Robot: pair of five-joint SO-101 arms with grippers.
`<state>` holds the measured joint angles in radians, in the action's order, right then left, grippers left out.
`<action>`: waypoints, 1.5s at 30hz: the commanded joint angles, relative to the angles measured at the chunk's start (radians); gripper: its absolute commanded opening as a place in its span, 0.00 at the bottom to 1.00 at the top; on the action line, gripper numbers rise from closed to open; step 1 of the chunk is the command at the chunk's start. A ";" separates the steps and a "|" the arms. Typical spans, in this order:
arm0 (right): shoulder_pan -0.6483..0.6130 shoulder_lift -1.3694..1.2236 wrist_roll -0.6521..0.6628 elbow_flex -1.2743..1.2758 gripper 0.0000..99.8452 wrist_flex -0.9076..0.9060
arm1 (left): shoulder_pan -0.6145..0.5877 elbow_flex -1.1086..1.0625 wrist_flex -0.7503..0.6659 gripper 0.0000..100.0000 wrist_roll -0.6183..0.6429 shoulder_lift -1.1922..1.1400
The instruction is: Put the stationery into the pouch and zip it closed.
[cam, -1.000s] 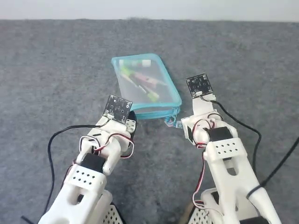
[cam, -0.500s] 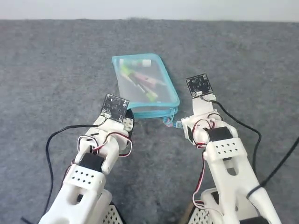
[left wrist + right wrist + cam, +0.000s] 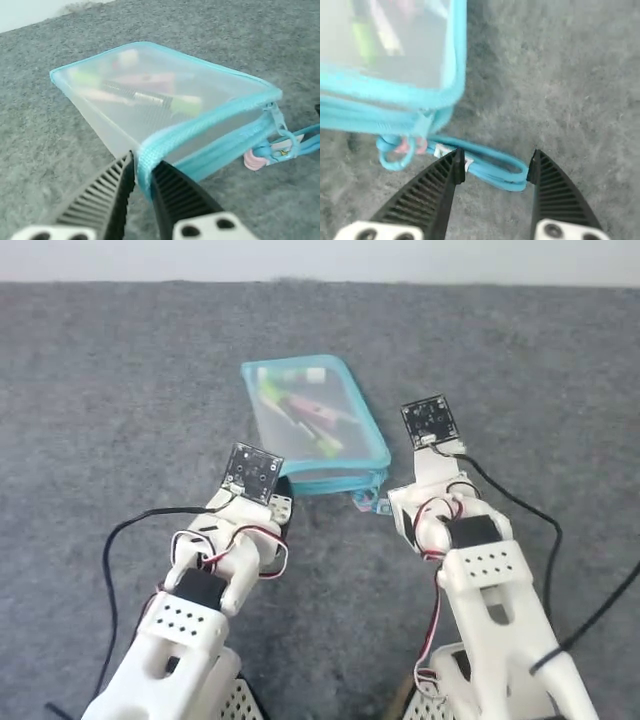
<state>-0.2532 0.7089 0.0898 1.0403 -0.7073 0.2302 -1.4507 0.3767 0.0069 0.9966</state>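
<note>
A clear pouch (image 3: 312, 427) with turquoise trim lies on the grey carpet, with pens and markers (image 3: 300, 410) inside it. Its zipper runs along the near edge and looks closed, with the slider (image 3: 276, 117) at the right end. My left gripper (image 3: 142, 172) is shut on the pouch's near left corner (image 3: 150, 150). My right gripper (image 3: 495, 162) stands open over the turquoise pull loop (image 3: 485, 167) that trails from the slider, a fingertip on either side of it. A small pink tag (image 3: 412, 146) hangs on the loop.
Grey carpet (image 3: 120, 380) spreads all around the pouch, with a pale wall (image 3: 320, 260) along the far edge. Both arms' bodies and cables (image 3: 110, 570) occupy the near part of the table.
The pouch has shifted slightly, its near edge drawn back to the right after a small leftward nudge. The pull loop moved with it. Both arms stay almost in place.
</note>
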 commanded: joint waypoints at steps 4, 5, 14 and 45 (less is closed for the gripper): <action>-0.140 0.093 -0.101 0.005 0.21 0.025 | 0.026 0.030 -0.015 0.01 0.014 0.008; -0.177 0.091 -0.124 0.005 0.21 0.033 | 0.026 0.030 -0.015 0.01 0.014 0.008; -0.242 -0.073 -0.153 0.034 0.21 0.223 | 0.026 0.030 -0.014 0.01 0.012 0.008; -0.243 0.139 -0.147 0.181 0.21 0.160 | 0.025 0.031 -0.015 0.01 0.012 0.008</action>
<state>-0.4895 0.8869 -0.0529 1.2352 -0.5877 0.2394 -1.4523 0.3767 0.0084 0.9966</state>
